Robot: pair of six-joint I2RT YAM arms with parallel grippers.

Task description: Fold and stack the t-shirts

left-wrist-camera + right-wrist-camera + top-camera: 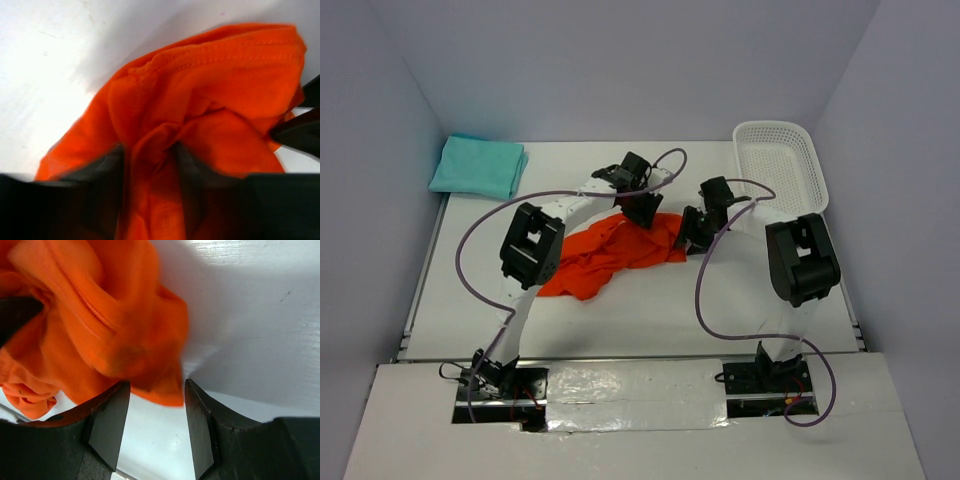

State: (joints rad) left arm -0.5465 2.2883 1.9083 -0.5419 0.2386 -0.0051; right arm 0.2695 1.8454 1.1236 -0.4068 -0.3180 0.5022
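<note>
An orange t-shirt (610, 255) lies crumpled on the white table at the middle. My left gripper (642, 213) is at the shirt's far edge and is closing on a fold of orange cloth (155, 165), which runs between its dark fingers (192, 175). My right gripper (692, 238) is at the shirt's right edge. Its jaws are open with the edge of the orange shirt (100, 315) between the fingertips (107, 422). A folded teal t-shirt (478, 165) lies at the far left corner.
A white plastic basket (780, 165) stands at the far right. Purple cables (705, 290) loop from both arms over the table. The enclosure walls close the table on three sides.
</note>
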